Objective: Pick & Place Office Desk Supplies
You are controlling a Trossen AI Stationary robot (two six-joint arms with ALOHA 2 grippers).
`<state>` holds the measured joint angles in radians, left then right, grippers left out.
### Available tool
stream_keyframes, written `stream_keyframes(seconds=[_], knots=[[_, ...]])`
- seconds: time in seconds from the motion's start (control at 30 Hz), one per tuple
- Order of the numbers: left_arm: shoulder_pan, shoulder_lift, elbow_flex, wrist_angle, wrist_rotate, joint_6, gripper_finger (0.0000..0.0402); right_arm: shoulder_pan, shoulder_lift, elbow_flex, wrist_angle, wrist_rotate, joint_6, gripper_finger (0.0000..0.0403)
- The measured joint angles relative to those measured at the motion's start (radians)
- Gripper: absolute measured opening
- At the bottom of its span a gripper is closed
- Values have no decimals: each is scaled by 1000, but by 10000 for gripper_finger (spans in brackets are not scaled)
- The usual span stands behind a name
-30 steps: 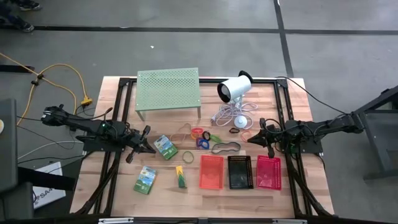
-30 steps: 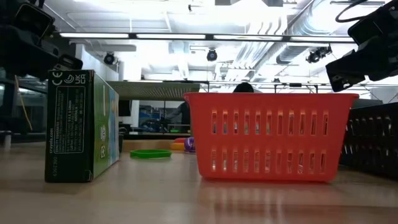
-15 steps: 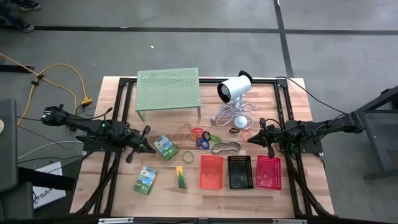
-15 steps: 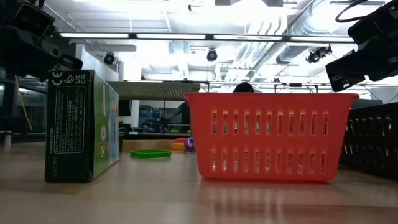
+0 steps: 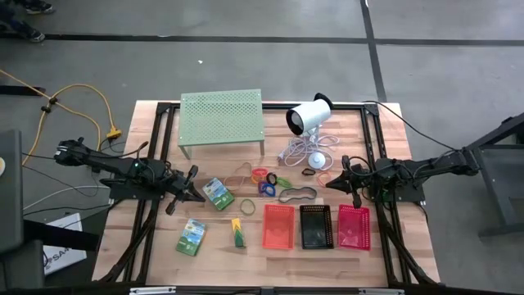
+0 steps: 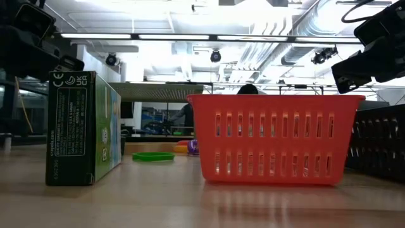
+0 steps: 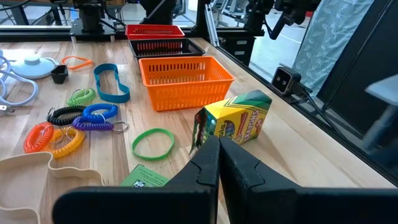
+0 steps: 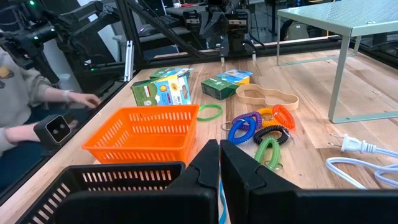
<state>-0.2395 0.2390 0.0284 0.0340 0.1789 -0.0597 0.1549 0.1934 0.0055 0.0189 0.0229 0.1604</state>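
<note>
Nothing has moved since the earlier pictures; both arms stay where they were. From above, the left gripper [image 5: 193, 195] sits at the left middle of the frame, with its fingers pressed shut and nothing between them. The right gripper [image 5: 332, 182] sits at the right middle, also closed and empty. Just beside the left gripper lies a green pack [image 5: 218, 193]. A second green pack [image 5: 191, 237] lies lower left of it, and a small crayon box [image 5: 237, 233] sits lower, near the middle. A green rubber band [image 5: 246, 206] lies between the first pack and the red basket [image 5: 277, 225]. The black basket [image 5: 315, 226] and the pink basket [image 5: 353, 227] stand in a row to the right of the red one, side by side, in the lower right part of the table [image 5: 393, 246]. Above the baskets, in the middle of the frame, is a bunch of coloured coil loops [image 5: 266, 180], a tan band [image 5: 240, 172] and a blue-green band [image 5: 298, 194]. At the top of the table stand the pale green metal stand [image 5: 221, 120] and the white cylinder device [image 5: 309, 115] with its cable. In the right wrist view, a person's hand [image 8: 78, 98] rests at the far left edge, beyond the table.
</note>
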Motion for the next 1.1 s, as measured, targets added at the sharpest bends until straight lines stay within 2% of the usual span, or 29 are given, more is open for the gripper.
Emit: stream_keyframes(seconds=[0.73,1.1], knots=[[0,0,0,1,0,0,0,0,0,0,0,0,0,3],[0,0,0,102,0,0,0,0,0,0,0,0,0,3]])
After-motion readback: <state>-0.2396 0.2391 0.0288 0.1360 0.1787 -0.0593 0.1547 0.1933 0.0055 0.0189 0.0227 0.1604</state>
